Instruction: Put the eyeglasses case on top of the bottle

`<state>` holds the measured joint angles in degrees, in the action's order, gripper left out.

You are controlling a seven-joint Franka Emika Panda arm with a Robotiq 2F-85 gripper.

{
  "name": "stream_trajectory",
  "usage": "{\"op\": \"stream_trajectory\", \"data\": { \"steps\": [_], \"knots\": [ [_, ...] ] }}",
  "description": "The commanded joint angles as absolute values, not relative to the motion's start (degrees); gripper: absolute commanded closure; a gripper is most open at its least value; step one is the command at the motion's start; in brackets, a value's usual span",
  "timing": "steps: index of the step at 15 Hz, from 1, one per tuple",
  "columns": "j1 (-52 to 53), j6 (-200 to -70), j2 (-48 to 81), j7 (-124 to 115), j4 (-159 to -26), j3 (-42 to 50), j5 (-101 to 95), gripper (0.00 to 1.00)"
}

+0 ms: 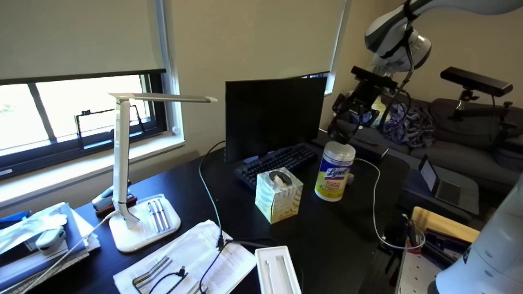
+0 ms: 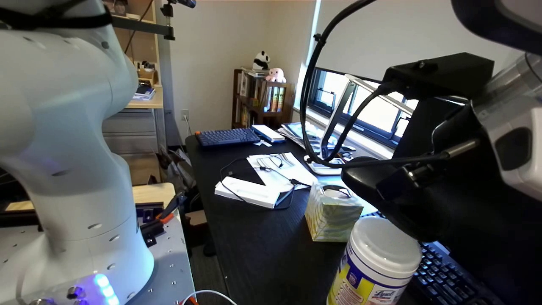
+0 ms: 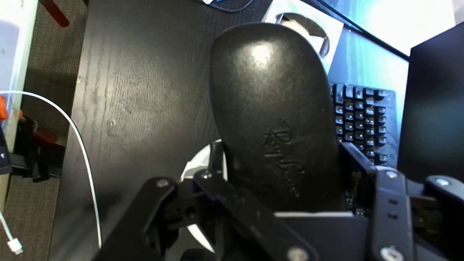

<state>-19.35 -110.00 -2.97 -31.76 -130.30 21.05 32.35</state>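
Placing of the black, rounded, leather-look eyeglasses case [image 3: 270, 79] is being left undone, while its grasp is being judged as done: the case is being pressed from both sides by the black fingers [image 3: 357, 157] of the end effector [image 3: 284, 159], which is being spread only as wide as the case.

Below the end effector, a wide, upright plastic bottle [image 1: 334, 176] with a blue, white and yellow label is being supported by the black wood-grain bench [image 3: 145, 108]. In an exterior view, the case is being shown sloping down close to the bottle's round white cap [image 2: 383, 250]; in the wrist view, part of that cap is being left uncovered, so an off-centre position is being suggested. Contact between the two is not being settled by any view. Centring, lowering and release are being judged as what is left.

Of the containers, the bottle is being closed by its cap, its contents not being made out. Whether glasses are being carried in the case cannot be told. Beyond the case's far end from the end effector, a pale, patterned cardboard tissue box [image 1: 282, 204] is being seen, a tissue [image 1: 280, 181] being exposed in its opening. Farther out, a shallow white box [image 1: 273, 269] with long recesses is being shown.
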Motion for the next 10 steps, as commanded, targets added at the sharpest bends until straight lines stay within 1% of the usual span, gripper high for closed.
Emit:
{"op": "stream_trajectory", "data": {
  "steps": [1, 5, 10],
  "knots": [
    [-20.4, -105.0, -0.2, -34.6, -127.1, 21.4, 31.1, 0.47],
    [-20.9, -103.5, 1.3, -39.3, -125.5, 22.3, 29.9, 0.47],
    [-20.6, -105.4, 2.3, -45.6, -124.3, 22.5, 26.5, 0.47]
  ]
}}
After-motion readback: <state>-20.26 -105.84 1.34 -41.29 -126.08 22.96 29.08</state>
